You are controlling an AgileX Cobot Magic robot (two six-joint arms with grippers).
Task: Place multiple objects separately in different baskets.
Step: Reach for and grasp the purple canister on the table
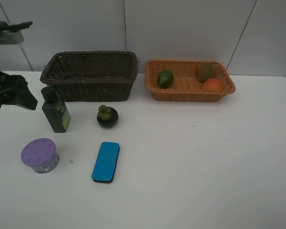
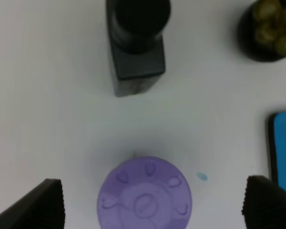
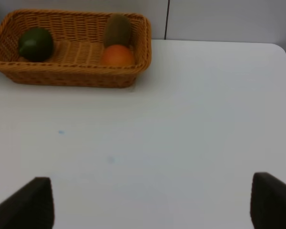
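Left end effector [image 2: 152, 212]: fingers wide apart, holding nothing.
Right end effector [image 3: 151, 202]: fingers wide apart, empty, over bare worktop [image 1: 205, 157].
Likely target: purple-lidded tub [image 2: 144, 194], centred between the left fingers and just ahead of them.
Tub's place: upright on the worktop at 7 o'clock from the dark green bottle [image 1: 56, 110] and 9 o'clock from the blue eraser [image 1: 106, 161].
Axis: the tub is round, so any approach angle should serve; the eraser runs roughly 12 to 6.
Nearer arm: left, by my reading; the right arm does not show in the high view.
Destination: dark brown basket [image 1: 89, 85], at 1 o'clock from the tub.
Loose: mangosteen [image 1: 107, 117].
Orange-tan basket [image 1: 155, 88]: green oval fruit [image 1: 165, 78], kiwi [image 1: 206, 71], peach [image 1: 212, 85].
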